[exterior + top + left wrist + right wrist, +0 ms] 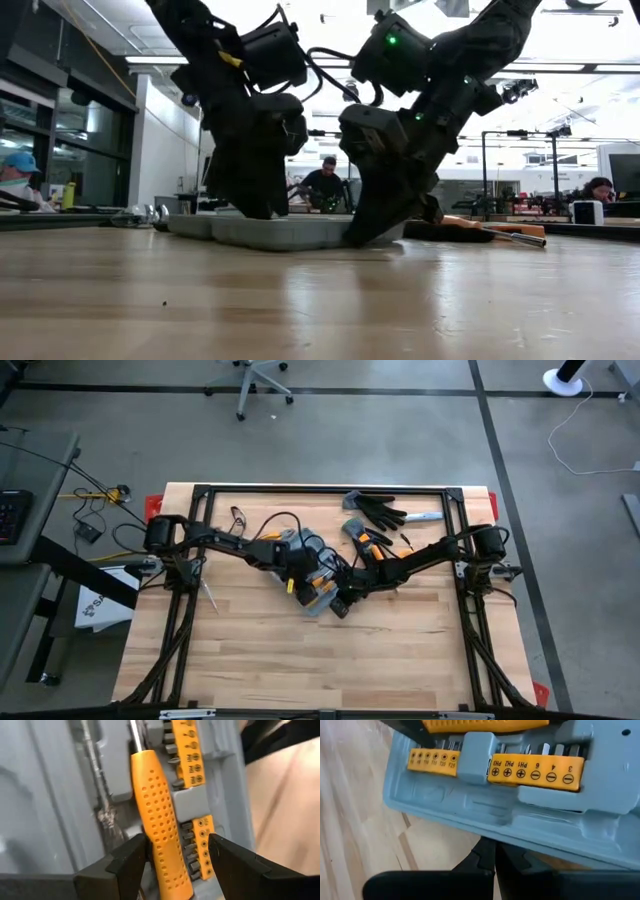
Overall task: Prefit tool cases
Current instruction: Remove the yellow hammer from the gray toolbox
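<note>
Workshop floor of grey concrete surrounds a pale wooden table (300, 660) with a black frame along its edges; an office chair base (250, 385) stands at 12 o'clock, well apart from the table.

Item 1: tool case (318, 582), grey-blue, lying open near table centre. Interior holds a screwdriver with an orange dotted handle (160, 820) and orange bit holders (535, 772) marked PH and slot sizes. In the low view the case (280, 232) sits flat on the wood.

Item 2: left gripper (175, 862), reaching in from 9 o'clock, over the case. Fingers (125, 862) about half open, one on each side of the orange handle, not clamped on it.

Item 3: right gripper (492, 862), reaching in from 3 o'clock, at the case's near rim. Fingers pressed together, nothing between them, tips just under the rim's edge.

Item 4: black-and-grey work gloves (380, 510), at 1 o'clock from the case, near the far edge.

Open room: bare wood across the whole 6 o'clock half of the table.
</note>
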Robot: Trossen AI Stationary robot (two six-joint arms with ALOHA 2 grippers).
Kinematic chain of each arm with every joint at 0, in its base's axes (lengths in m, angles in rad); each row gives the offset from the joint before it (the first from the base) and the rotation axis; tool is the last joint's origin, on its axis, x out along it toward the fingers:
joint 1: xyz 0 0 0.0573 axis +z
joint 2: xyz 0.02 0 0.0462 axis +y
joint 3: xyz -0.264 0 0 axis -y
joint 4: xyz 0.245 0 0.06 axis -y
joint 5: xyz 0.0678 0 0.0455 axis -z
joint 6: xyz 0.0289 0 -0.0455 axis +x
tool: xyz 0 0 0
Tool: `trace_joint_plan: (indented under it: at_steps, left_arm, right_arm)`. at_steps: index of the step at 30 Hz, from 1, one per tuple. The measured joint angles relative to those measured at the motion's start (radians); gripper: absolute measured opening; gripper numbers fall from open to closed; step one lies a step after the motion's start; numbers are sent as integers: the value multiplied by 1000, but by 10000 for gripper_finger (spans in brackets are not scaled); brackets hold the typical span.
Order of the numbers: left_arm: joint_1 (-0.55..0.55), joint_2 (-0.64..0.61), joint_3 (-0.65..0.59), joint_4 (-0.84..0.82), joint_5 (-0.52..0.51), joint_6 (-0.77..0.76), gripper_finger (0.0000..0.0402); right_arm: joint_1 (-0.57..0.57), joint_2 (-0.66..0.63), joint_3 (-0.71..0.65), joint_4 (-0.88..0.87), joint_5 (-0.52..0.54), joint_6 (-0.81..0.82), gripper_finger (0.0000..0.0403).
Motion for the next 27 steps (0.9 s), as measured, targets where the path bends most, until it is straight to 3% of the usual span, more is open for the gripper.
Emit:
trace_joint_plan:
  at_steps: [7,10,27]
  left_arm:
    - [34,6,-4,48,195,-6,207]
    - [48,7,-4,52,232,-5,207]
    - [56,-23,-5,70,257,-42,207]
  right_arm:
    - [0,0,-1,-6,5,1,0]
    - [0,0,-1,-6,7,3,0]
    - [12,-1,-1,0,14,-1,0]
